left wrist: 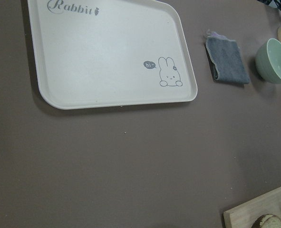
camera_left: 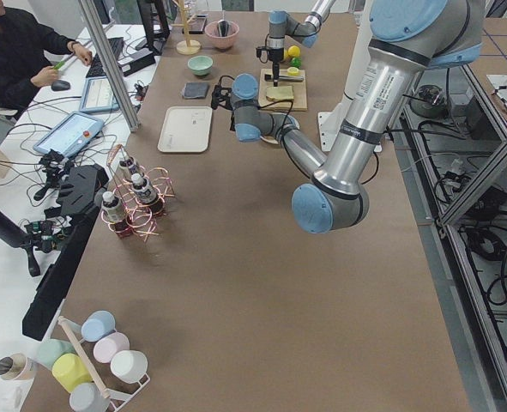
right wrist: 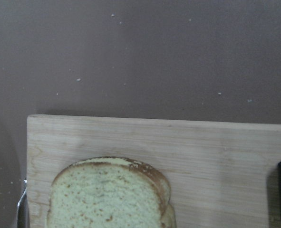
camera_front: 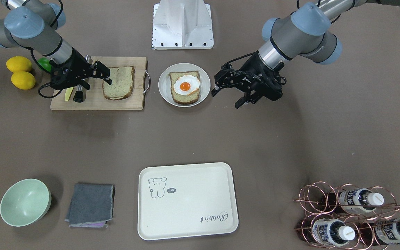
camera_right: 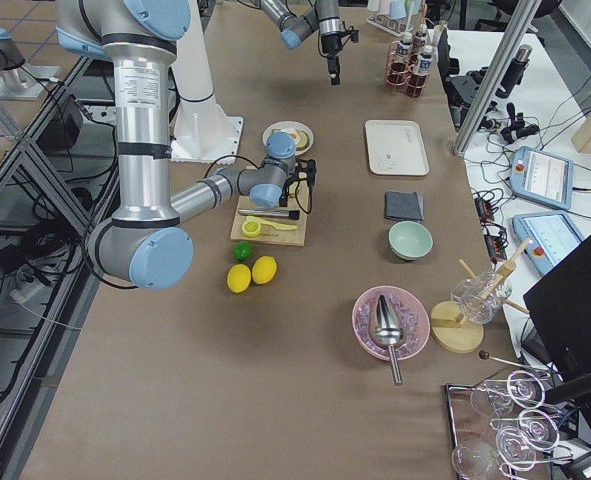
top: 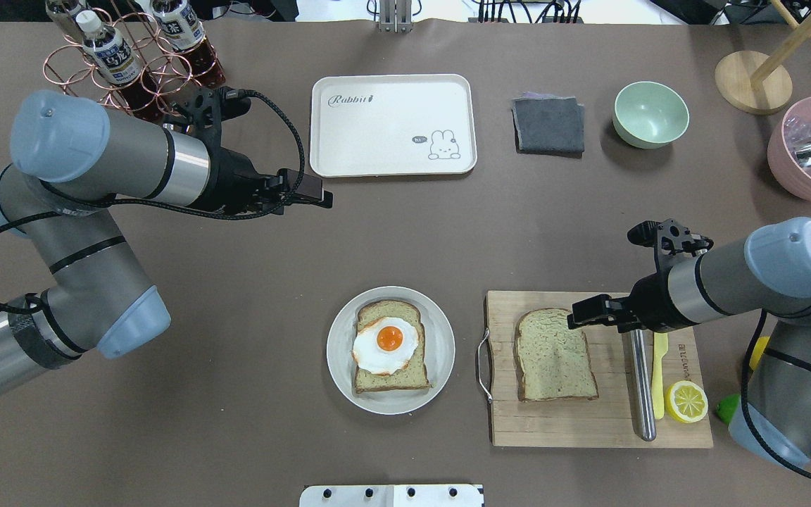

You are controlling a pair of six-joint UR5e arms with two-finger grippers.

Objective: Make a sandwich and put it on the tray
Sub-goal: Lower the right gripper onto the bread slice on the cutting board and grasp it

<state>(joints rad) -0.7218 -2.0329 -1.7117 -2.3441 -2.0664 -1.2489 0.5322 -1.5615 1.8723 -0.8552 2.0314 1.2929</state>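
A brown-covered table (camera_front: 290, 139) carries everything; the robot's white base mount (camera_front: 182, 24) stands at its near edge. In front of that sits a round white plate (camera_front: 163, 86), just beside the handled end of a wooden cutting board (camera_front: 92, 102). Past the board's other end lie two lemons (camera_front: 23, 80) and a green fruit (camera_front: 43, 63), probably a lime. Along the far edge a cream tray (camera_front: 193, 194) lies in the middle; a folded grey cloth (camera_front: 90, 204) and a pale green bowl (camera_front: 24, 202) follow on one side; a copper wire bottle rack (camera_front: 349, 215) stands on the other. A pink bowl (top: 810, 151) and a round wooden stand base (top: 752, 81) sit beyond the green bowl.
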